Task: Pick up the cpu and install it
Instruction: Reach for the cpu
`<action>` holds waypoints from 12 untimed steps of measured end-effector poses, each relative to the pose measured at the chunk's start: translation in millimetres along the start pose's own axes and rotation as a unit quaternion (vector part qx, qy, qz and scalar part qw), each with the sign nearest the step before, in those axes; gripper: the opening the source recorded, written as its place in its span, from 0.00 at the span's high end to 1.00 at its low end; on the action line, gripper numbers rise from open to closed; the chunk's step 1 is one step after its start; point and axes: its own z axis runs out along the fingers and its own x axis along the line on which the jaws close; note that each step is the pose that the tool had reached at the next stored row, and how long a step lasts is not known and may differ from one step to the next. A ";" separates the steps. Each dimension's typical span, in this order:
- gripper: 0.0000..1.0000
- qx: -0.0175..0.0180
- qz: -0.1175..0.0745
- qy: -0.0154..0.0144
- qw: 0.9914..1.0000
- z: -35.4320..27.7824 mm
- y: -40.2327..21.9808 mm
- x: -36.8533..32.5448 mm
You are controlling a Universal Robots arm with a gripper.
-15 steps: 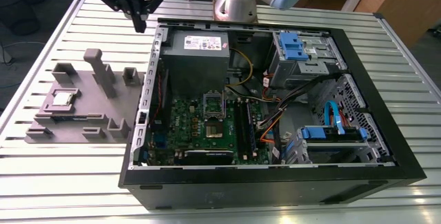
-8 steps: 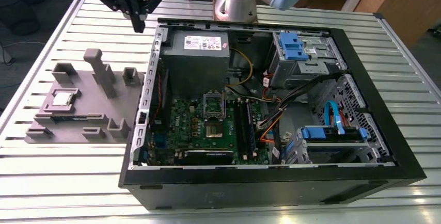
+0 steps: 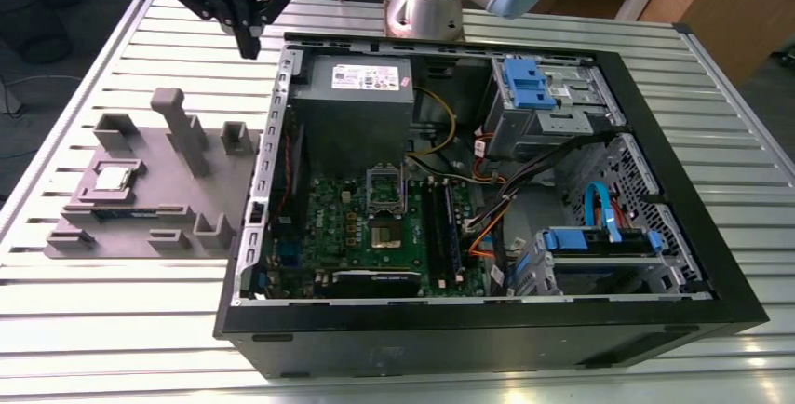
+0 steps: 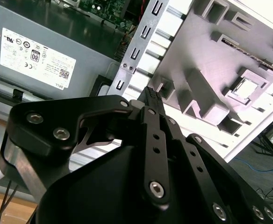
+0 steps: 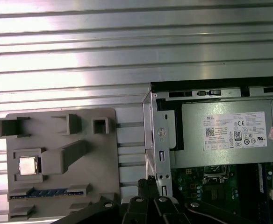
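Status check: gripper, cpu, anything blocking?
Gripper shut, empty, hanging above the table by the case corner. Cpu lies in the grey fixture, untouched. Nothing on top of it.

cpu (image 3: 114,177) (on fixture (image 3: 149,229)), tool (image 3: 249,47) aloft; case (image 3: 497,327) open

My gripper (image 3: 251,43) hangs high at the far side, toward the exterior view's left. Its black fingers (image 4: 154,135) point down with the tips pressed together and nothing between them. My arm (image 3: 429,8), silver with a pale blue cap, stands at the far edge, right of the gripper.
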 end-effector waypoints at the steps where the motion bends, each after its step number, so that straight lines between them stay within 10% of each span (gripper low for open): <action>1: 0.90 0.000 0.000 0.000 1.000 0.0 0.0 0.1; 12: 0.90 0.000 0.000 0.000 1.000 0.1 -0.1 1.9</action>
